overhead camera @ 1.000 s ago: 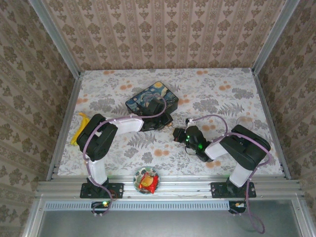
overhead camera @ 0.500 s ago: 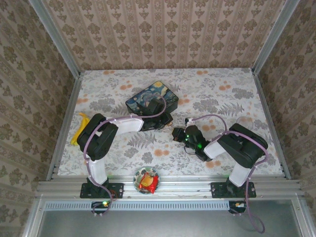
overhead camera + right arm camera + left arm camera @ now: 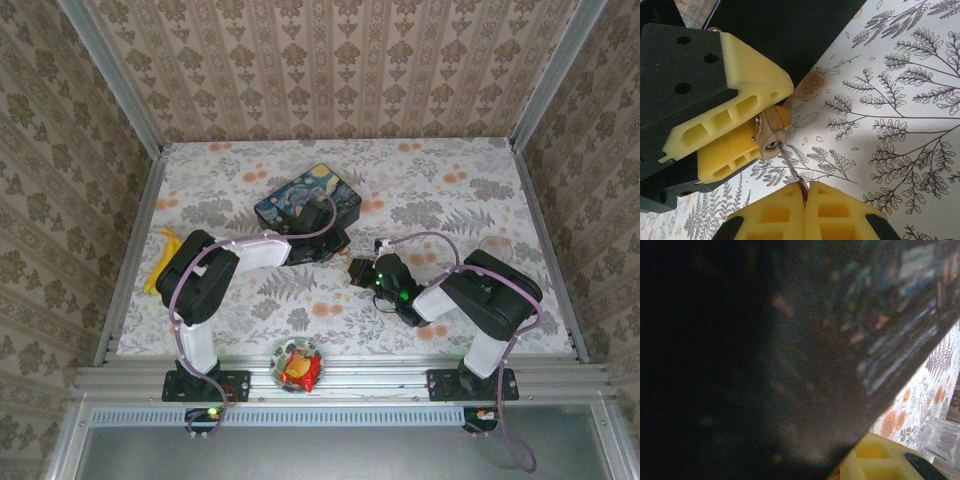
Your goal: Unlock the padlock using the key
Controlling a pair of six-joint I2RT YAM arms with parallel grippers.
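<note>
Pinching key (image 3: 790, 169) in clenched right gripper (image 3: 805, 200), blade tip at keyway of padlock (image 3: 770, 131), grasped in turn by left gripper (image 3: 756, 122) just in front of painted tin (image 3: 307, 200) on the bench (image 3: 450, 180). Looks like insertion step, blade mostly outside. Next: push straight along keyway until seated, then twist while bracing padlock body against the torque.

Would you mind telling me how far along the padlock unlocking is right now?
Done: the left tool grips the padlock, and the right tool pinches the key. In hand: the key tip sits at the keyhole. Left: turning it to open the lock.
</note>
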